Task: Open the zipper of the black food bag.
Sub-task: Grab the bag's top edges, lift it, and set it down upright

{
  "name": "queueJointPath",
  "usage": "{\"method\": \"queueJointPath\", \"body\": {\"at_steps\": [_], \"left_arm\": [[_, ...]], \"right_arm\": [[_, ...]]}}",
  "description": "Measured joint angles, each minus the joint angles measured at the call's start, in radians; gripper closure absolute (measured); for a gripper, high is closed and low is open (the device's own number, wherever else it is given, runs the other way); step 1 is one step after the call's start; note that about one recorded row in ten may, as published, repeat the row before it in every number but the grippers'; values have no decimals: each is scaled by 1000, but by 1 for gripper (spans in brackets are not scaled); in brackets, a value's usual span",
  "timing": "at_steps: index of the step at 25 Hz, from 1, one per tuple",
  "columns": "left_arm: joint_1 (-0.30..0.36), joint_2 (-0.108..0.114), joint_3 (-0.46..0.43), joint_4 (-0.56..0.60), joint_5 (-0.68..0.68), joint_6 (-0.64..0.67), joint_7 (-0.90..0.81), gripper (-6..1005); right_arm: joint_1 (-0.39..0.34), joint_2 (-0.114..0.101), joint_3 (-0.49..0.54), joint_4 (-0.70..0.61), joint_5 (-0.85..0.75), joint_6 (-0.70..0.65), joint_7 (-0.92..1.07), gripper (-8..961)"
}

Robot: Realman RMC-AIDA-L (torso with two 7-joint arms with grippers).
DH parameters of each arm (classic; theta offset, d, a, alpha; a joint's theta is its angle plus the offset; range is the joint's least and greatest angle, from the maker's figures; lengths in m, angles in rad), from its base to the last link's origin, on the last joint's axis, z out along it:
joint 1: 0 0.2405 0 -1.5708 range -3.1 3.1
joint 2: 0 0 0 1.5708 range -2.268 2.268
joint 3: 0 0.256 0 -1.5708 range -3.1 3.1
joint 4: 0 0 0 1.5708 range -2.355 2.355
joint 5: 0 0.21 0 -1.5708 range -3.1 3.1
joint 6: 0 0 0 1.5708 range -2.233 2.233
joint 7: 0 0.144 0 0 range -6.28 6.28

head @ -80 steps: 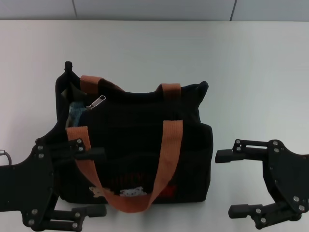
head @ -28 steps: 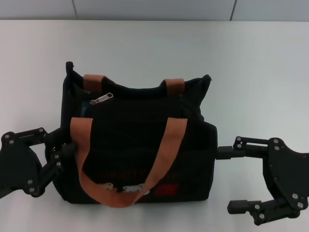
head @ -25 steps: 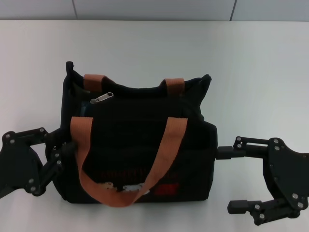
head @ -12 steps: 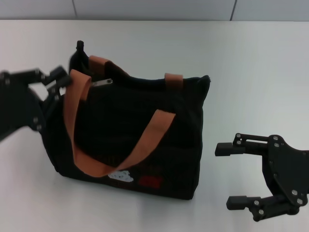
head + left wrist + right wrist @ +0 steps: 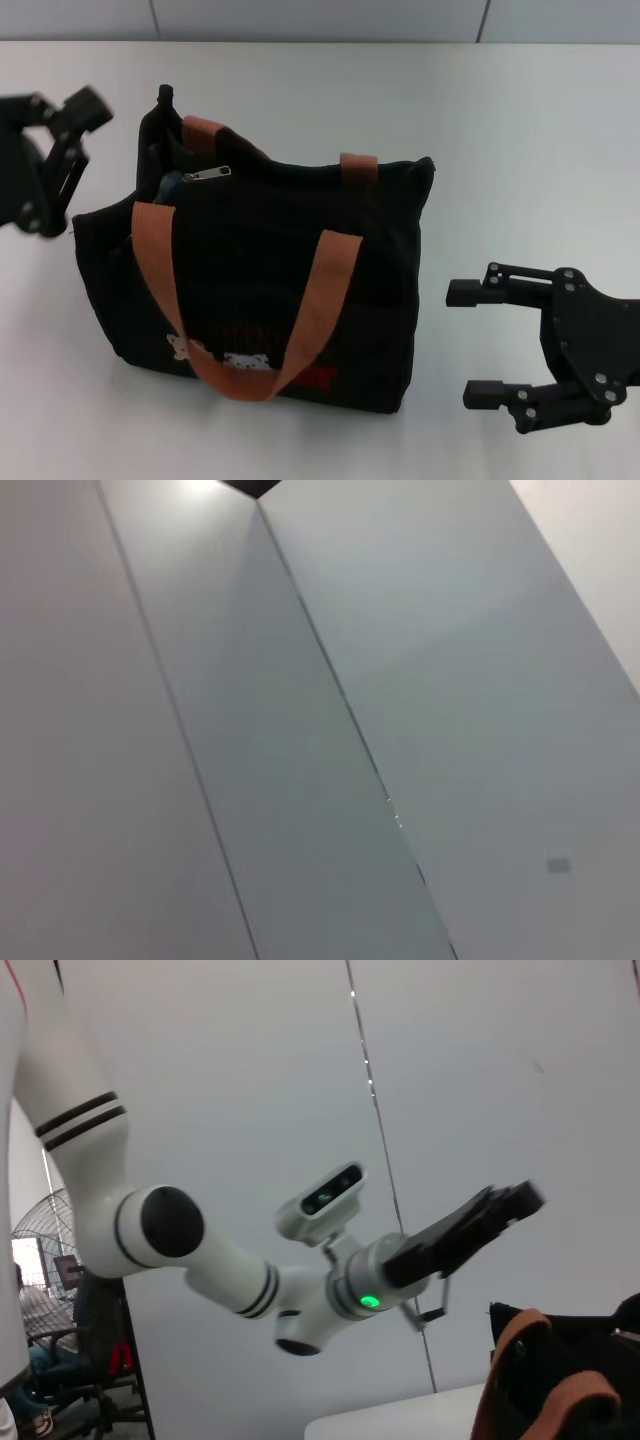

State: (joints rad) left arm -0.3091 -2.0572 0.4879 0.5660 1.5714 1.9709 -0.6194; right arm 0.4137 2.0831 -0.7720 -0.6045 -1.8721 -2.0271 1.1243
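Zipper [image 5: 207,174] (pull near left end) partly open.

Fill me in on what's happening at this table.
A two-armed robot is working on a black food bag standing on the white table. Its zipper pull sits at the bag's left end, near the opening. The left gripper is raised beside that end, touching nothing; the right gripper waits open, right of the bag.
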Motion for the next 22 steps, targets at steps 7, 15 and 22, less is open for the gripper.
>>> {"method": "queueJointPath", "body": {"at_steps": [7, 15, 22], "left_arm": [[126, -4, -83, -9, 4, -8, -86, 992], [223, 40, -85, -9, 133, -13, -175, 723], [187, 25, -82, -25, 251, -47, -184, 451]], "right_arm": [[6, 0, -2, 6, 1, 14, 0, 123], [2, -1, -6, 9, -5, 22, 0, 124], [4, -1, -10, 15, -6, 38, 0, 124]]}}
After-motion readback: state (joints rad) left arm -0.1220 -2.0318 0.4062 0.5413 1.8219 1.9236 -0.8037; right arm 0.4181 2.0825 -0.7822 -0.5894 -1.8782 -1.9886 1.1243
